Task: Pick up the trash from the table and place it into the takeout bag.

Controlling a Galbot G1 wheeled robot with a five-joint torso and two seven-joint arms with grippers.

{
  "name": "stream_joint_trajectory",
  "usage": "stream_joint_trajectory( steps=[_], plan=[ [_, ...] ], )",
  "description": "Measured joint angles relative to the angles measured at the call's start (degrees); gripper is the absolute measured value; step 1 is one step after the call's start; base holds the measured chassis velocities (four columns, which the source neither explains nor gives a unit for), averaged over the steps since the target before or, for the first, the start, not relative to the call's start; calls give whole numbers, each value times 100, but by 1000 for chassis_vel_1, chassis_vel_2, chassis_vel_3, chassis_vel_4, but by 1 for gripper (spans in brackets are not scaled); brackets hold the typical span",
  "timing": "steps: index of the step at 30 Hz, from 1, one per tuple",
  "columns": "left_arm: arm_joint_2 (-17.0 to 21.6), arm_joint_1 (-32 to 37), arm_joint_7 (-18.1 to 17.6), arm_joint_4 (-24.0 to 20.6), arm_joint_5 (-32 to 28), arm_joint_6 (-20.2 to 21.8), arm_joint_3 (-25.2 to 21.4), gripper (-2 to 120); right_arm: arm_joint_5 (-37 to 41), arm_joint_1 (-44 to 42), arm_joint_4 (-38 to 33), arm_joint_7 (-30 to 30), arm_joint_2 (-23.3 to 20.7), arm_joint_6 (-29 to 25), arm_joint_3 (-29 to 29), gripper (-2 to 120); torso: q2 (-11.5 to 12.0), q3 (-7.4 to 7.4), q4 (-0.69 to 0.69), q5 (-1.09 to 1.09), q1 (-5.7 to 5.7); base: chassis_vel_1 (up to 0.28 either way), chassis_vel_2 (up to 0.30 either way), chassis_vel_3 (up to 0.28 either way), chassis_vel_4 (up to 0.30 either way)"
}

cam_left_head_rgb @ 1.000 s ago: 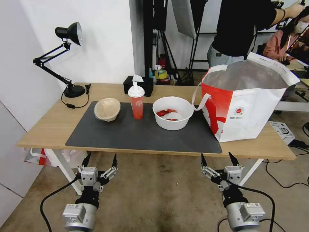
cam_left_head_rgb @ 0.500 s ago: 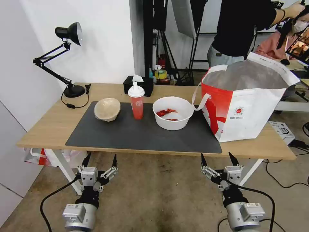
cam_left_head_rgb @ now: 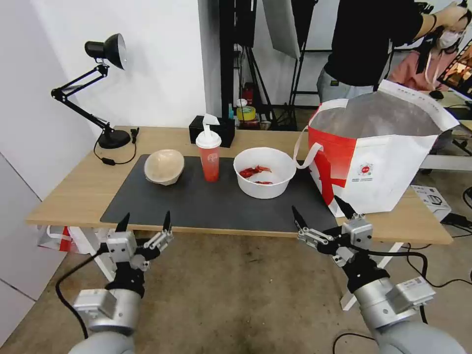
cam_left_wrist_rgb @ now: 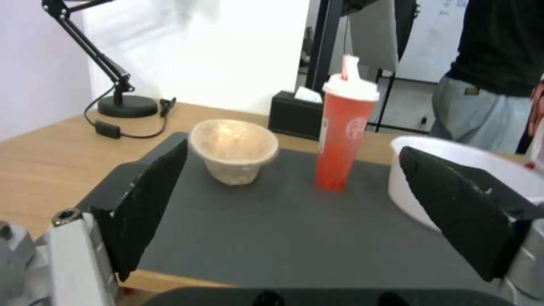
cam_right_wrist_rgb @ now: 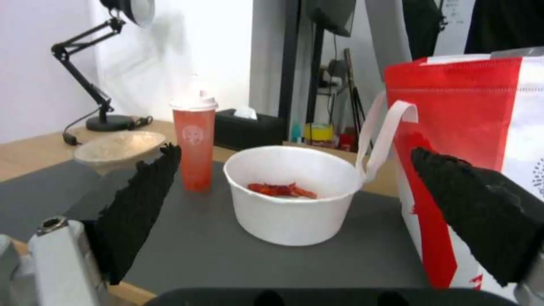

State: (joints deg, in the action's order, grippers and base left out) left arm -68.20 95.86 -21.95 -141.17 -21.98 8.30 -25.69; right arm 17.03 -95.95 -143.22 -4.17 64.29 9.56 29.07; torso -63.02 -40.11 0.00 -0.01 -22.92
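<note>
Wood table (cam_left_head_rgb: 73, 191): light top on white legs, carrying a dark grey mat (cam_left_head_rgb: 206, 206) along most of its near half
Beige bowl (cam_left_head_rgb: 164, 166): on the mat's far left part, upright, its opening facing up; well apart from both grippers
Red drink cup (cam_left_head_rgb: 209, 160): upright on the mat between the beige bowl and the white bowl, white domed lid on top
White bowl (cam_left_head_rgb: 264, 172): upright on the mat, right of the cup, red scraps (cam_left_head_rgb: 254, 171) lying inside; its right side sits close to the bag's strap
Takeout bag (cam_left_head_rgb: 378, 162): stands open on the table's right end, partly on the mat's right edge; silver lining visible, white strap handle (cam_left_head_rgb: 306, 152) hanging toward the white bowl
Left gripper (cam_left_head_rgb: 143, 223): in front of the table's near edge, below the beige bowl and cup; jaws apart, holding nothing
Right gripper (cam_left_head_rgb: 319, 215): raised to the near edge of the mat, in front of the white bowl and the bag's lower left corner; jaws wide apart, empty
Black tissue box (cam_left_head_rgb: 212, 130): behind the cup, off the mat
Desk lamp (cam_left_head_rgb: 93, 83): far left corner of the table
</note>
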Motion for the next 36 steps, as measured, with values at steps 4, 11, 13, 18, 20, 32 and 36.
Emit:
stream_joint_trajectory(
  steps=[4,11,13,18,20,32,36],
  plan=[
    [463,-194,-577,-207,-578,221,155,100,0,-2,-1,17,0,-33,12,100,0,0,-1,1,0,0,0,0,0],
    [1102,-459,-1376,-233,-1378,528,368,100,27,54,-3,40,-36,-52,40,100,0,0,-1,0,0,0,0,0,0],
    [1135,-474,-1421,-233,-1428,546,381,100,77,97,-3,41,-73,-55,67,100,0,0,-1,0,0,0,0,0,0],
    [1148,-448,-1536,-230,-1519,714,396,100,419,391,37,166,-255,-157,171,100,0,0,-1,0,0,0,0,0,0],
    [1148,-448,-1536,-230,-1519,714,396,100,419,391,37,166,-255,-157,171,100,0,0,-1,0,0,0,0,0,0],
    [1045,-121,-1941,-213,-1648,1510,429,100,2702,1952,429,777,-1862,-229,175,100,1,0,0,1,0,0,0,0,0],
    [963,-86,-1955,-213,-1574,1531,415,100,4192,2866,743,737,-2614,19,-78,100,0,0,-1,2,-1,0,0,0,0]
  ],
)
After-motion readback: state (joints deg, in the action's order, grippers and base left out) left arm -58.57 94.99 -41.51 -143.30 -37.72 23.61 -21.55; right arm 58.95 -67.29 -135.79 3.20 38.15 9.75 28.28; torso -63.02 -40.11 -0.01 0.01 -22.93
